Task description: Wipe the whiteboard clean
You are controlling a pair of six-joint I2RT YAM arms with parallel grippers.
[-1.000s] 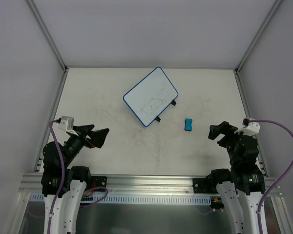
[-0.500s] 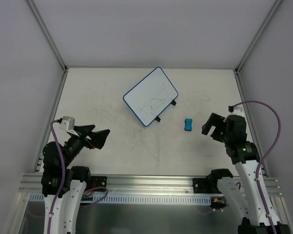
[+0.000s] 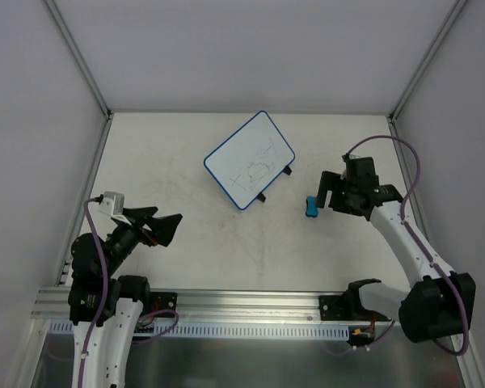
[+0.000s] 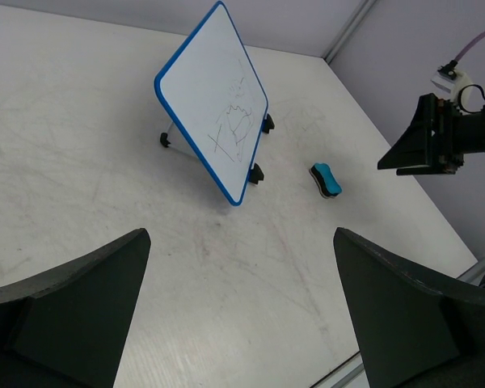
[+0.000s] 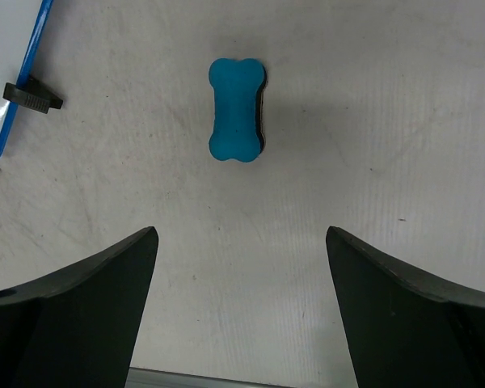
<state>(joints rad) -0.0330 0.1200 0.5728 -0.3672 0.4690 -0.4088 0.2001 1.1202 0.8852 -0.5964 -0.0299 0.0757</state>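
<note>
1. Two claws stand with jaws apart, holding nothing: the left claw (image 3: 166, 221) near the near-left corner of the tabletop (image 3: 186, 267), the right claw (image 3: 322, 194) just beside the eraser (image 3: 311, 207).
2. The whiteboard (image 3: 250, 159) stands tilted on its black tabs (image 3: 288, 170) toward the middle of the far edge, with pen lines on its face.
3. Risk: in the right wrist view the eraser lies ahead of the fingertips. Closing too early likely pinches only its end, so it twists or skids.
4. Risk: wiping pressure may slide or tip the unbraced whiteboard.

Blue-rimmed whiteboard (image 3: 250, 160), bright blue eraser (image 3: 312, 207)
The whiteboard's white face carries faint dark scribbles, its tabs (image 3: 288, 170) black; the table (image 3: 186, 242) under it is off-white with grey scuffs.
</note>
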